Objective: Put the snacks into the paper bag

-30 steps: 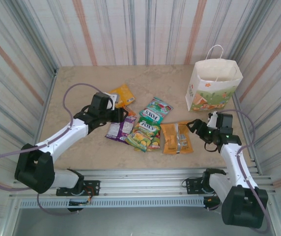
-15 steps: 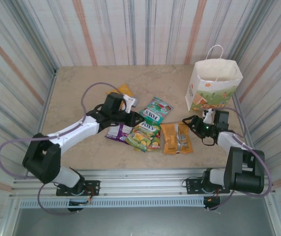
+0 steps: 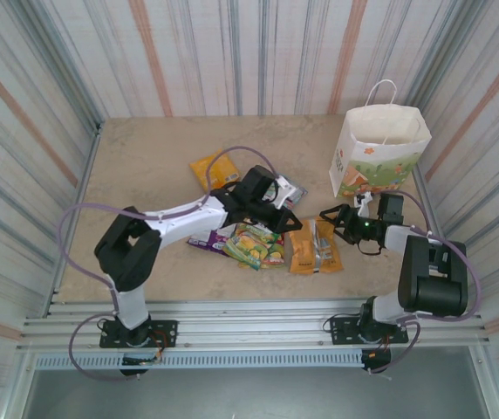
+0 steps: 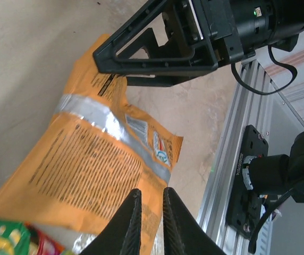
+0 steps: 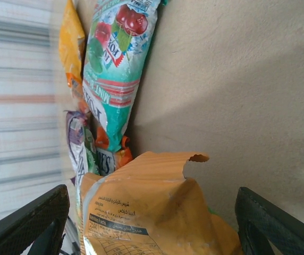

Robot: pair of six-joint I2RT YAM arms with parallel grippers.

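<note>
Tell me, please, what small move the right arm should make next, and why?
Probably close the right tool on the gold-orange twin pack: its lifted, curled edge sits between the open fingers, so a grip looks ready. The left tool, nearly closed, is over the same pack's other end, and the paper bag stands close by.

Left arm (image 3: 180, 214): stretched far out to the right, wrist low.
Left gripper (image 4: 149, 192): fingers (image 4: 131, 223) drawn nearly together, thin gap between.
Right arm (image 3: 411, 244): folded close above its base, wrist pointing left.
Right gripper (image 5: 152, 194): fingers (image 5: 30, 223) spread wide.
</note>
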